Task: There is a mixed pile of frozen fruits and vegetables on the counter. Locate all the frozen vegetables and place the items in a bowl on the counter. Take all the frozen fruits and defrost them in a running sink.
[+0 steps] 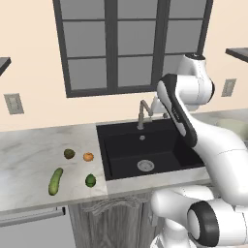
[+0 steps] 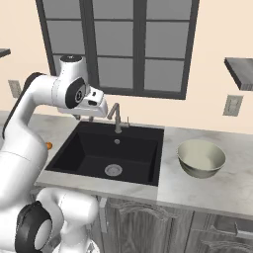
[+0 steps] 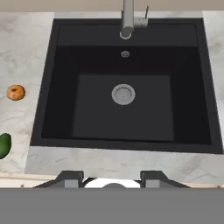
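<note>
On the counter (image 1: 29, 160) left of the sink (image 1: 116, 155) lies the pile: a long green cucumber (image 1: 55, 181), a shiny dark green piece (image 1: 90, 180), an orange ball (image 1: 88, 156) and a dull olive-brown ball (image 1: 69, 154). The bowl (image 2: 197, 169) stands with nothing in it on the counter right of the sink. My gripper (image 3: 112, 178) hangs high over the sink's front edge, looking straight down at the drain (image 3: 123, 94). It is open and holds nothing. In the hand view the orange ball (image 3: 15, 92) and a green piece (image 3: 3, 145) show at the left edge.
A grey gooseneck faucet (image 1: 142, 114) rises behind the basin, with no water seen coming from it. A dark-framed window fills the wall above. Wall outlets (image 2: 231, 105) sit on both sides, and a dark shelf (image 2: 239, 69) hangs at the upper right.
</note>
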